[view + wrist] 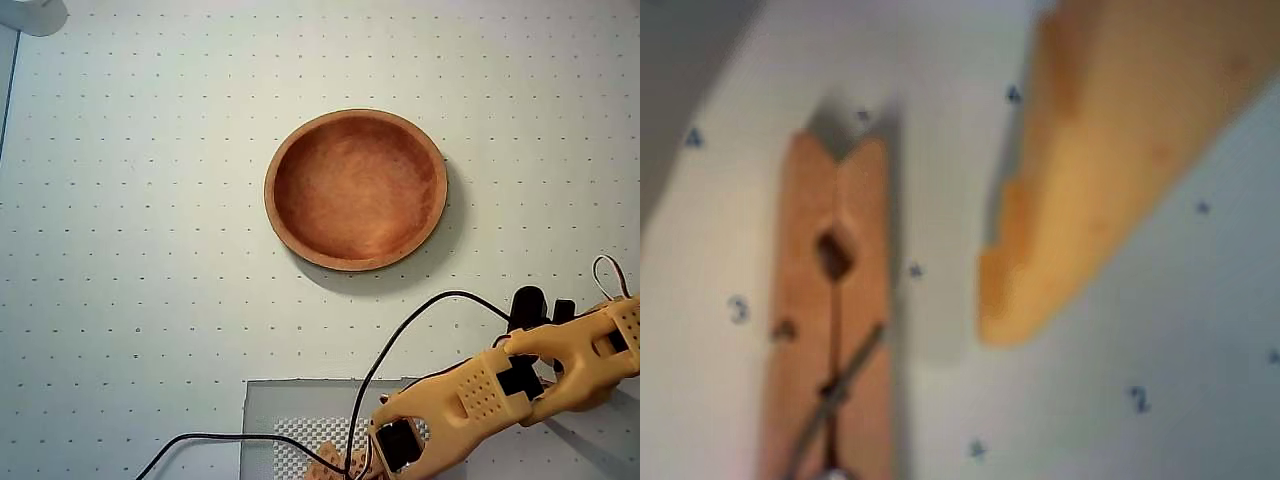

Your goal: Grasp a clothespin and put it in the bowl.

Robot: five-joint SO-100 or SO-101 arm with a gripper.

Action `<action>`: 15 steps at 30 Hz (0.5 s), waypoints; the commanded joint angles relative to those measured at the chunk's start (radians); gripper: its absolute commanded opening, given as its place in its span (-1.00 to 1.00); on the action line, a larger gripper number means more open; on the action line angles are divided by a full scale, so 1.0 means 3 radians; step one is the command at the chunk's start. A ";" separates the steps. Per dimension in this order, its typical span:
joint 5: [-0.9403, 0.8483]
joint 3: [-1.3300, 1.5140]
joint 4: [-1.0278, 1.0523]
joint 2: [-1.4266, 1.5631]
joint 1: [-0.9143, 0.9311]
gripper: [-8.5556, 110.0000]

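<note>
Overhead view: the orange-yellow printed arm [520, 380] reaches in from the bottom edge toward the right of the frame, a black cable [400, 335] looping off it. Its gripper end sits toward the right, but the jaws are not readable from above.

Wrist view: one broad orange-yellow finger [1110, 170] of the gripper comes down from the upper right, its tip hanging just beside the slim light-tan wooden clothespin [830, 300], apart from it with a strip of mat between. The pin lies flat, left of that finger, long axis running up-down in the picture, notched end at top, metal spring wire near the bottom edge. Only this one finger shows; nothing is between the fingers that I can see, and whether the jaws stand spread or closed I cannot tell.

The round reddish-brown wooden bowl [356, 190] with lighter rim sits well apart from the gripper, up-frame of the arm, on the pale dotted mat [130, 250]. Its inside shows only bare wood.
</note>
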 commanded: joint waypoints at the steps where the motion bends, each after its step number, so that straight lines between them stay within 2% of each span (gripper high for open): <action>1: -0.0020 -0.0051 0.0015 -0.0015 0.0077 -0.43; 15: 0.0051 -0.0061 0.0010 -0.0358 0.0066 -0.43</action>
